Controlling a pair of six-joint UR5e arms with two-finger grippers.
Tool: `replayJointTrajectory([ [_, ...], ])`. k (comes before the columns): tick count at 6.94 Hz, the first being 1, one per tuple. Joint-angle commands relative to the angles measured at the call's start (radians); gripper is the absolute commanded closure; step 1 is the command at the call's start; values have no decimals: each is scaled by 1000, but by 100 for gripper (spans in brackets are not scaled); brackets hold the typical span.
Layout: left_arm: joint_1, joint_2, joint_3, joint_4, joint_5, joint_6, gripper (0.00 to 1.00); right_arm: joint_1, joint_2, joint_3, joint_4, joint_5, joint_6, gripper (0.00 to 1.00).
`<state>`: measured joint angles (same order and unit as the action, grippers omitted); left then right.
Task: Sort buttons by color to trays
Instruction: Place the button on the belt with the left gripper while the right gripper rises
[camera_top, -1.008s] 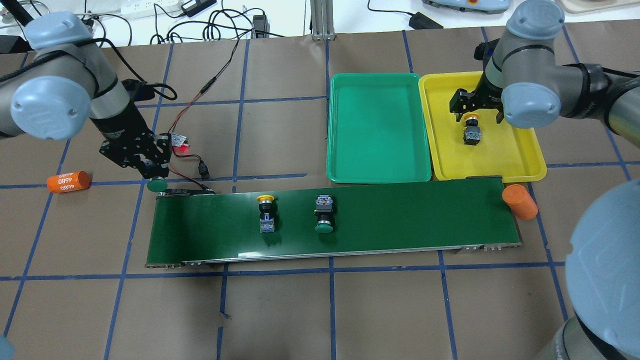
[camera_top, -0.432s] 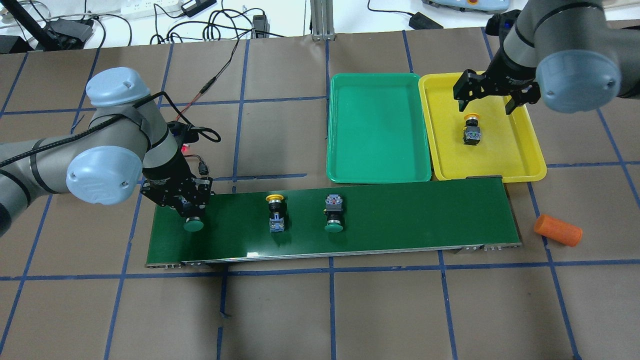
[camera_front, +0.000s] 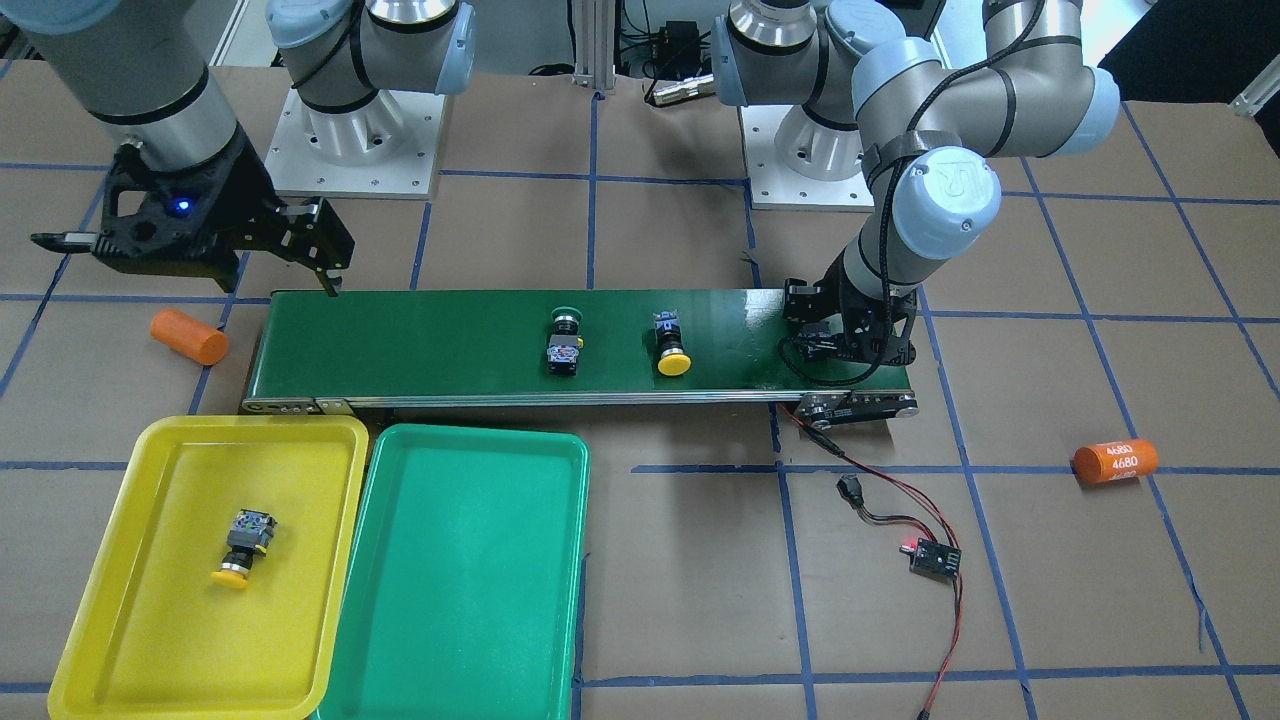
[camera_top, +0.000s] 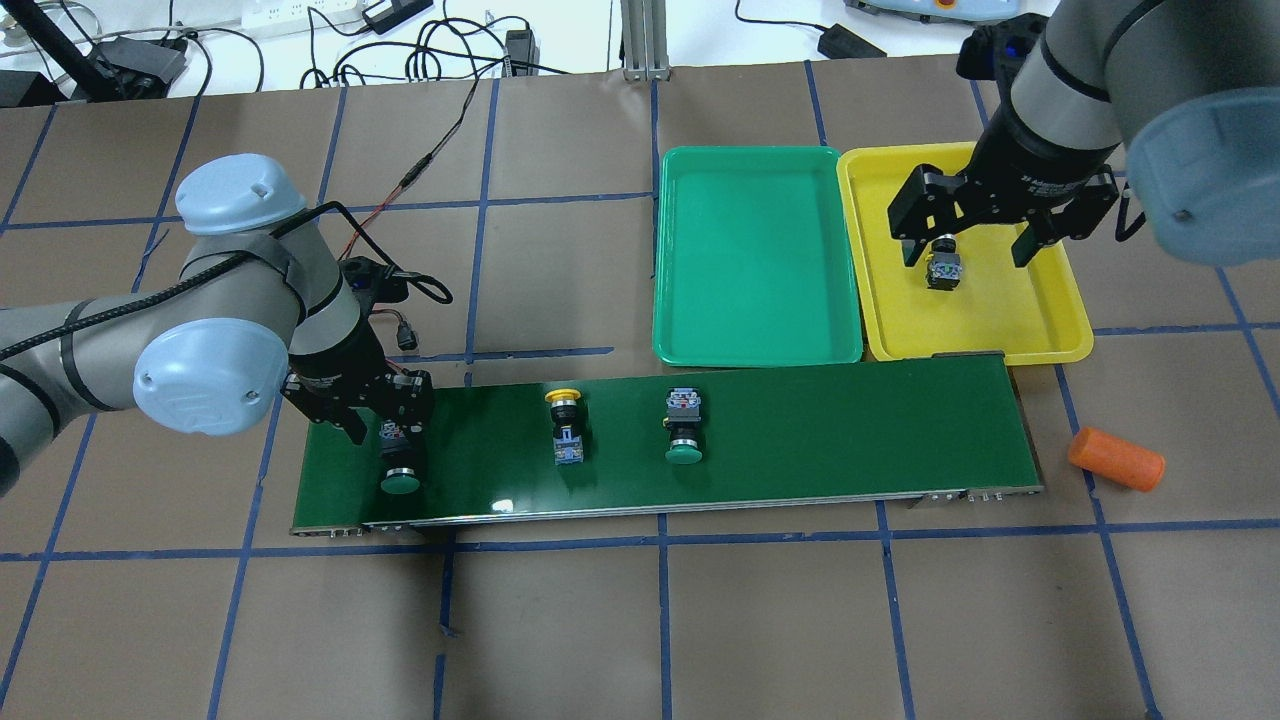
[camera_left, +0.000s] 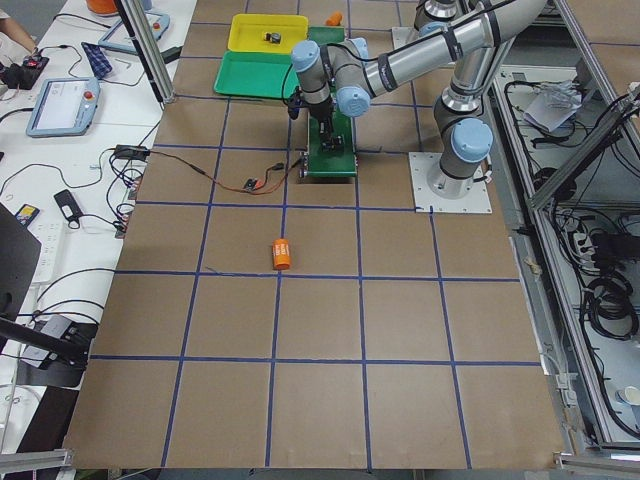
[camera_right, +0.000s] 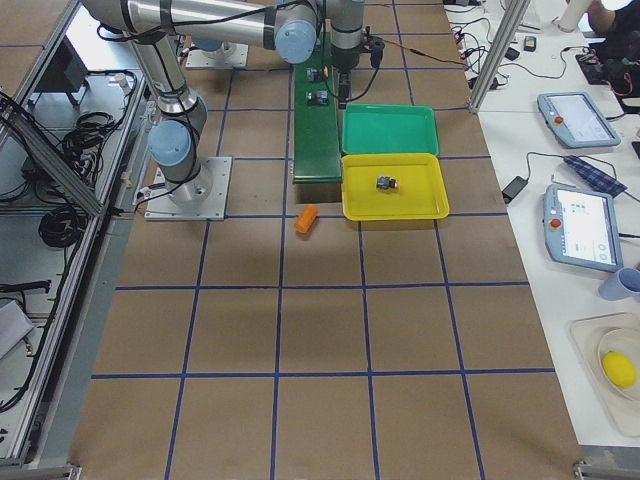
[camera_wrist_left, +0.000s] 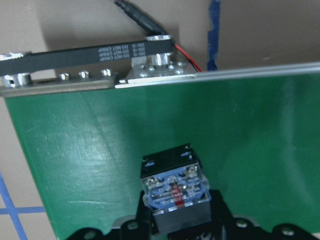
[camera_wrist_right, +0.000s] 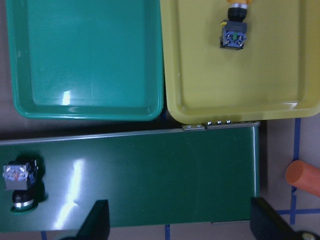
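Buttons, four: two green-capped, two yellow-capped. First green button (camera_wrist_left: 175, 192) is being released by the opening left tool (camera_top: 392, 430) at the belt (camera_top: 850, 430) end. This is shown by the left wrist view and hidden in the front view. Second green button (camera_top: 683, 432) and first yellow button (camera_top: 563, 428): mid-belt. Second yellow button (camera_front: 243, 548): in the yellow tray (camera_top: 1040, 310), beneath the wide-spread right tool (camera_top: 968, 255). Green tray (camera_top: 755, 250): alongside. Orange cylinders, two, on the bench (camera_top: 640, 620): "4680" is read on the marked cylinder (camera_front: 1116, 462), not on the other cylinder (camera_top: 1115, 460).

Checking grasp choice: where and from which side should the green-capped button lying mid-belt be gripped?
Likely its squarish black body, from straight above, with the jaws closing along the conveyor belt. The green-capped button lies on its side across the belt, so its flat side faces are free; the round cap offers less hold.
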<state>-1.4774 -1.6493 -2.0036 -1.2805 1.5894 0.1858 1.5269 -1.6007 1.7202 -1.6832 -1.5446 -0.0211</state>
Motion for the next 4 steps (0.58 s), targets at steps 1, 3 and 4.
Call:
replayJointTrajectory([
  [1,85,-27,156,-38,6,134,0,47,11,60,11,3,1,0],
  [3,326,-101,255,-63,6,597,0,50,15,97,-38,3,54,0],
  [4,398,-142,261,-6,9,829,0,67,25,99,-55,4,56,0],
])
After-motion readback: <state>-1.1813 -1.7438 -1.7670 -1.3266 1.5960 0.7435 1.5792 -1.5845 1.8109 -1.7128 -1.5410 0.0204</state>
